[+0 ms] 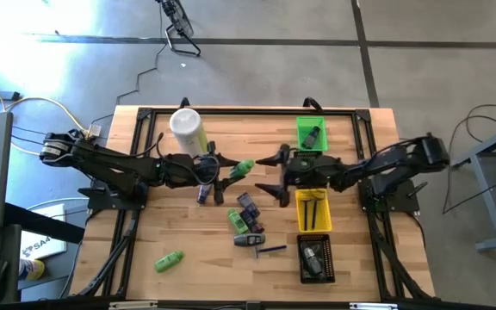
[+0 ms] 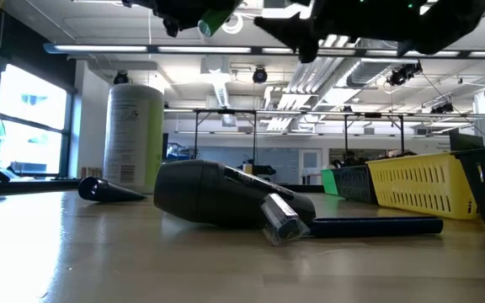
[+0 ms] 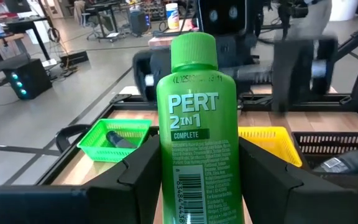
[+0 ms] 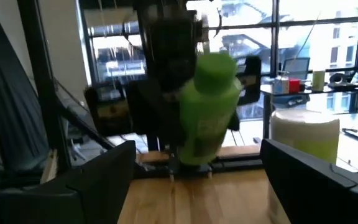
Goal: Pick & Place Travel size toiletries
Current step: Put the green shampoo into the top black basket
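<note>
A bright green travel bottle (image 3: 196, 130) marked PERT 2 IN 1 hangs above the middle of the table, with my left gripper (image 1: 229, 171) shut on it. It stands roughly upright, and its cap (image 1: 247, 165) leans toward the table's right. My right gripper (image 1: 270, 176) stands open just right of the cap, facing it, with its fingers (image 4: 107, 171) spread wide and touching nothing. In the right wrist view the bottle (image 4: 209, 112) shows ahead, between those fingers. More toiletries (image 1: 246, 222) lie in a loose pile on the table nearer the front. My left gripper pinches the bottle's lower body (image 3: 194, 186) between its two fingers (image 3: 138, 180), one on each side. The fingers come level from the table's left and lie across the bottle. The bottle is lifted clear of the table, its cap end sticking up above the fingertips.
A large pale-green canister with a white lid (image 1: 188, 129) stands at the far left. A green bin (image 1: 300, 129) sits far right, with a yellow bin (image 1: 300, 211) and a black bin (image 1: 301, 263) nearer the front. Another green bottle (image 1: 170, 260) lies front left.
</note>
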Robot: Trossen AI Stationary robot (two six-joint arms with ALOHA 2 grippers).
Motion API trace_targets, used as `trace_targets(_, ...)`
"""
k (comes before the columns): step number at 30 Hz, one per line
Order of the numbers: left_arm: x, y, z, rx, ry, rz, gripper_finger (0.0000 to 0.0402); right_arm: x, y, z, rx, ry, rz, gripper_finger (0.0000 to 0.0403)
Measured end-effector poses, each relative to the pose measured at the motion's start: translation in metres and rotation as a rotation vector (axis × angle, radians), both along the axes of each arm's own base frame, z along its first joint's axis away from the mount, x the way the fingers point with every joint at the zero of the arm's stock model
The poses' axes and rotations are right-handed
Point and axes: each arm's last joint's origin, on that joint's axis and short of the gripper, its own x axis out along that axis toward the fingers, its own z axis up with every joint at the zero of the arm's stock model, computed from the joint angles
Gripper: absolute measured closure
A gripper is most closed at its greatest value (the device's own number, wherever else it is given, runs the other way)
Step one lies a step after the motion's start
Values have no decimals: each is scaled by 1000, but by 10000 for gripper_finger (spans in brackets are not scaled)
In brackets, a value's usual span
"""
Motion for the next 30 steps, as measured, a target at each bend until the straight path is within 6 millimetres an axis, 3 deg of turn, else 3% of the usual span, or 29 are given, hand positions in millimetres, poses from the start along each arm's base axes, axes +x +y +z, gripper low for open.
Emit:
trace_targets(15,0,-1,-1,-24,10,-44,226,48,4,6,-33,-25,27,64)
trace_targets(24,0,-3,-2,-31,17,-101,226,51,4,10,-51,-44,65,66)
trace_targets(30,0,-3,-2,-32,22,-111,226,51,4,11,-60,-51,108,96)
